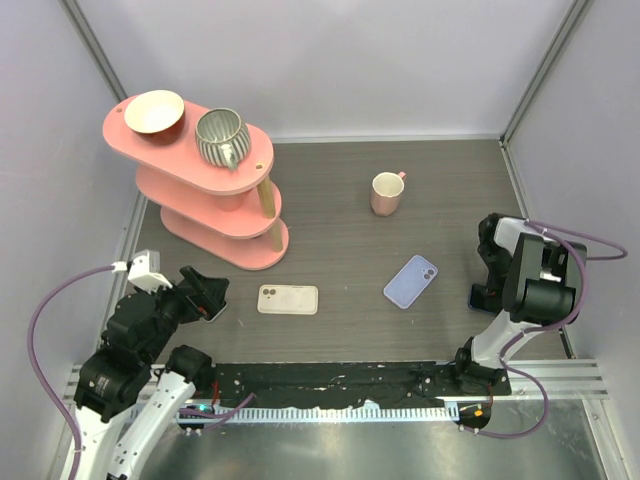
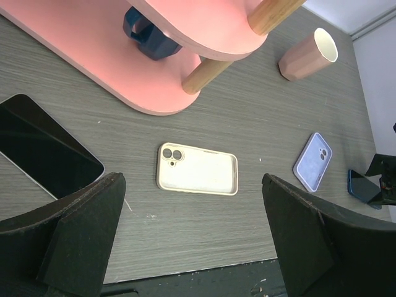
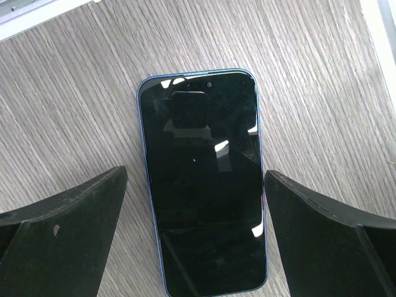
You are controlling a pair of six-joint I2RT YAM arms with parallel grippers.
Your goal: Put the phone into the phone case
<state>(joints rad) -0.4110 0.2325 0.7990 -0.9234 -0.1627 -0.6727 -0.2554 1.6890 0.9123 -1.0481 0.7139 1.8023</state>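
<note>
An empty cream phone case [image 1: 288, 299] lies open side up on the wood table, also in the left wrist view [image 2: 198, 170]. My left gripper [image 1: 207, 296] is open just left of it; in its wrist view [image 2: 192, 207] the jaws stand wide, nothing between them. A white-edged phone [image 2: 43, 148] lies screen up at the left. My right gripper [image 1: 486, 292] is open, low over a blue phone [image 3: 203, 179] lying screen up between its fingers [image 3: 74, 229]; the phone also shows in the left wrist view [image 2: 364, 187]. A lavender case [image 1: 411, 281] lies between the arms.
A pink three-tier shelf [image 1: 215, 190] stands at the back left with a bowl [image 1: 154, 112], a grey ribbed cup [image 1: 221, 137] and a dark blue mug [image 2: 148, 34] lower down. A pink mug [image 1: 387, 192] stands mid-table. Walls enclose the sides.
</note>
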